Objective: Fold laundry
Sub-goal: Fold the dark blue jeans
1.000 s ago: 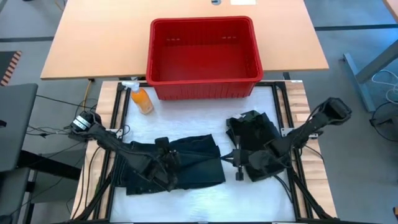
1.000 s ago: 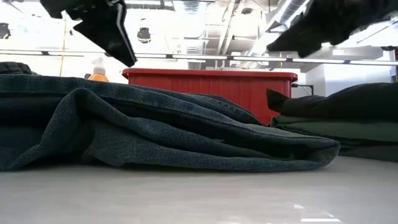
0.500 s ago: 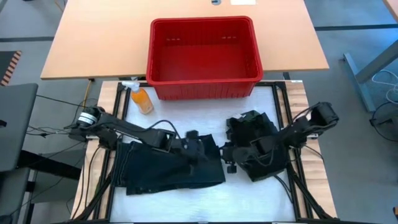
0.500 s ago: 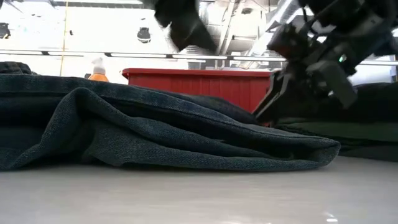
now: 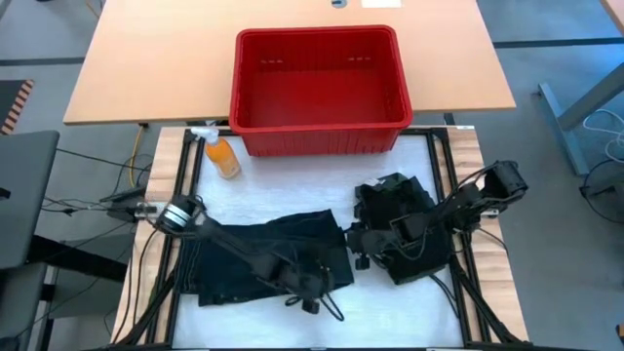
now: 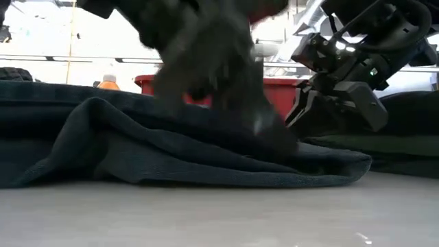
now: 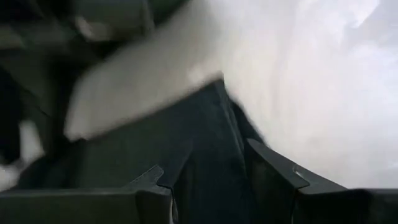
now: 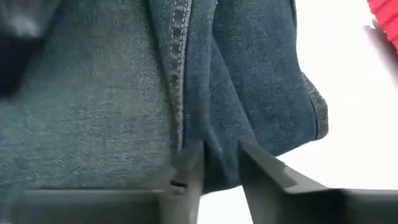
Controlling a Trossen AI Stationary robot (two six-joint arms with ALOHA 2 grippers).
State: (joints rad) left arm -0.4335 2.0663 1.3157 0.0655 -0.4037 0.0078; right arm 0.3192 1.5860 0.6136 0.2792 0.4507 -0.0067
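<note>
Folded dark blue jeans lie flat on the white mat. A stack of dark folded laundry sits to their right. My left gripper reaches across the jeans, down to their near right corner. It is open, with dark cloth between its fingers. My right gripper slants down at the jeans' right edge. It is open too, its fingers on either side of a denim fold. My left gripper has its open fingers astride the jeans' near right corner, slanting down from the table's left. Blur hides whether they touch the cloth. My right gripper has its fingers astride the jeans' folded right edge, slanting down from the right. I cannot tell if they touch it.
A red plastic basket stands at the far side of the mat, with an orange spray bottle to its left. Bare white mat lies between the basket and the clothes. Bare mat also runs along the near edge.
My left gripper has swept from over the middle of the jeans toward their right side. It then moved toward the near edge, sinking and tipping down to the near right corner. My right gripper has come down to the jeans' right edge. The jeans have not moved.
</note>
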